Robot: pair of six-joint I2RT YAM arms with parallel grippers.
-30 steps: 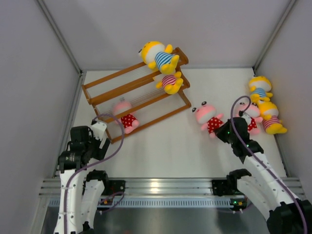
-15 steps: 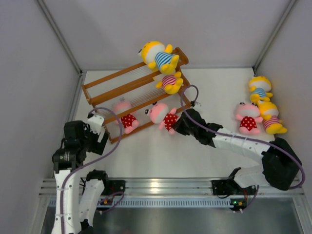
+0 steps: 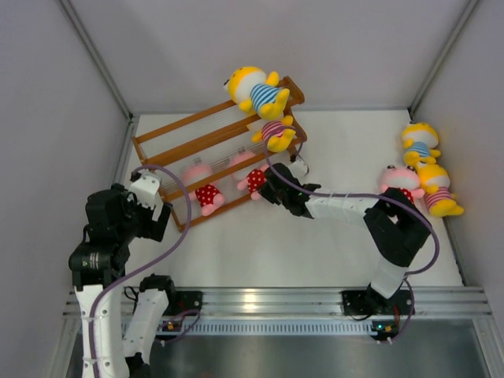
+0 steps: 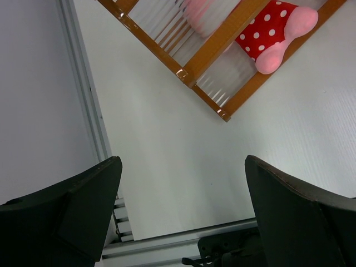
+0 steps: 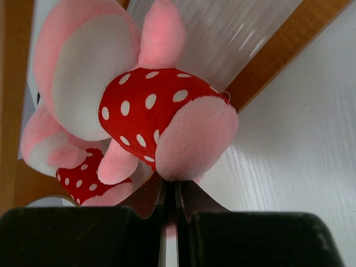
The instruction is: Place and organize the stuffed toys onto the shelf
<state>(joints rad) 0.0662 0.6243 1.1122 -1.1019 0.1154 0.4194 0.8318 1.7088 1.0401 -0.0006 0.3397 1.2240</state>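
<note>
Standing on a white tabletop [image 3: 315,244] (grey walls [image 3: 55,118] around): the shelf [image 3: 206,140].

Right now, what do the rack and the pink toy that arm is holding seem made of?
The rack: likely varnished wood, orange-brown with glossy glints; rungs seem thin wire. The pink toy: probably fuzzy plush; its red dotted outfit looks like soft fabric.
</note>
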